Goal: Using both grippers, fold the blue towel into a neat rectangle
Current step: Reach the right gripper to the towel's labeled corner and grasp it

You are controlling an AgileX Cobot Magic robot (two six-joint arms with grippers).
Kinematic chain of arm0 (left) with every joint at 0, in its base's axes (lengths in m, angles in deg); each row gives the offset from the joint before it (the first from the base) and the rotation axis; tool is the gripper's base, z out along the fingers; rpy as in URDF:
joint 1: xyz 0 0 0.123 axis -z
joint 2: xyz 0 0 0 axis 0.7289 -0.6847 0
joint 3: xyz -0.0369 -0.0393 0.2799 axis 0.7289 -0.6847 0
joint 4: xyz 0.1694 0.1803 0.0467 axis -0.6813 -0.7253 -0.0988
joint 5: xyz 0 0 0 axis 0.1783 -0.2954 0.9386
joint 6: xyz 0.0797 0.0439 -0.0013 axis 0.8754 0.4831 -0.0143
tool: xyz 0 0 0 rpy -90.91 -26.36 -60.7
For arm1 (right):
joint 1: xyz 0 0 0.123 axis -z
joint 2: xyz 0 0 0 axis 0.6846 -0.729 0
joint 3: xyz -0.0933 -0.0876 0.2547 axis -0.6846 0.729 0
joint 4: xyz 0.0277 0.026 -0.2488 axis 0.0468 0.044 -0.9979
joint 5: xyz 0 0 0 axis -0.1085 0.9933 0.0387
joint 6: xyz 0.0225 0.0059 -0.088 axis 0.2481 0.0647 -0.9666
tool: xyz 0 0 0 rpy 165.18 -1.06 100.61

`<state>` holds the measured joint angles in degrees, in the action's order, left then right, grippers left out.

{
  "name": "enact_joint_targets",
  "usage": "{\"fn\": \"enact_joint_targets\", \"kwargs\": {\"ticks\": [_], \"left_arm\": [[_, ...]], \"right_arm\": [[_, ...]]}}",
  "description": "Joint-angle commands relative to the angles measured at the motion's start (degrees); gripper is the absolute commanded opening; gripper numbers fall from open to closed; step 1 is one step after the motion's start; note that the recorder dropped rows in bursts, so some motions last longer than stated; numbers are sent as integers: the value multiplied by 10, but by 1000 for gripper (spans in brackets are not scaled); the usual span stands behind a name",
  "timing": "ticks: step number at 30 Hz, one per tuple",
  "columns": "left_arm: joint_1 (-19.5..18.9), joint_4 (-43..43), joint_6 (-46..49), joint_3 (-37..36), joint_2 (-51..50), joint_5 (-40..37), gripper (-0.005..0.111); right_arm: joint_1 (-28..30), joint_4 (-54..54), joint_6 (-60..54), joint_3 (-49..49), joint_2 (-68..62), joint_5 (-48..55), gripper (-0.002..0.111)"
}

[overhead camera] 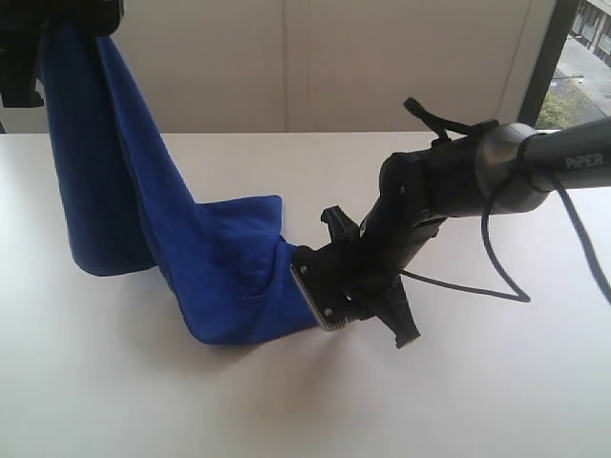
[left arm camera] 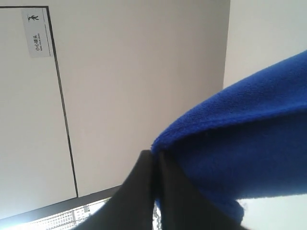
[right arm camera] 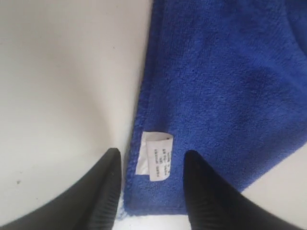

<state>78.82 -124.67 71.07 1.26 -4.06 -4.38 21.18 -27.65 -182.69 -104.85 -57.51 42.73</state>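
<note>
Right claw point(right arm camera: 152, 154): jaws spread wide, nothing clamped, straddling one corner of the deep royal-blue microfibre towel point(overhead camera: 220, 277). The small white tag point(right arm camera: 156, 146) sits between my fingers, and the stitched edge runs straight out from the gap. Left claw point(left arm camera: 154, 160): pinched tight on the towel's other end, up high. Cloth drapes from there down to the white tabletop point(overhead camera: 458, 401), its lower part lying flat. Bare table in front and to the right gives plenty of room.
</note>
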Motion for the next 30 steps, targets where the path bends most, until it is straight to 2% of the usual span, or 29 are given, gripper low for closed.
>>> {"fn": "enact_joint_targets", "kwargs": {"ticks": [1, 6, 14, 30], "left_arm": [[0, 1, -6, 5, 6, -2, 0], [0, 1, -6, 5, 6, -2, 0], [0, 1, -6, 5, 6, -4, 0], [0, 1, -6, 5, 6, -8, 0]], "right_arm": [[-2, -4, -1, -3, -15, -14, 40], [-2, -4, -1, -4, -28, -25, 31], [-2, -4, 24, -4, -36, -18, 1], [-2, -6, 51, -6, 39, 24, 0]]}}
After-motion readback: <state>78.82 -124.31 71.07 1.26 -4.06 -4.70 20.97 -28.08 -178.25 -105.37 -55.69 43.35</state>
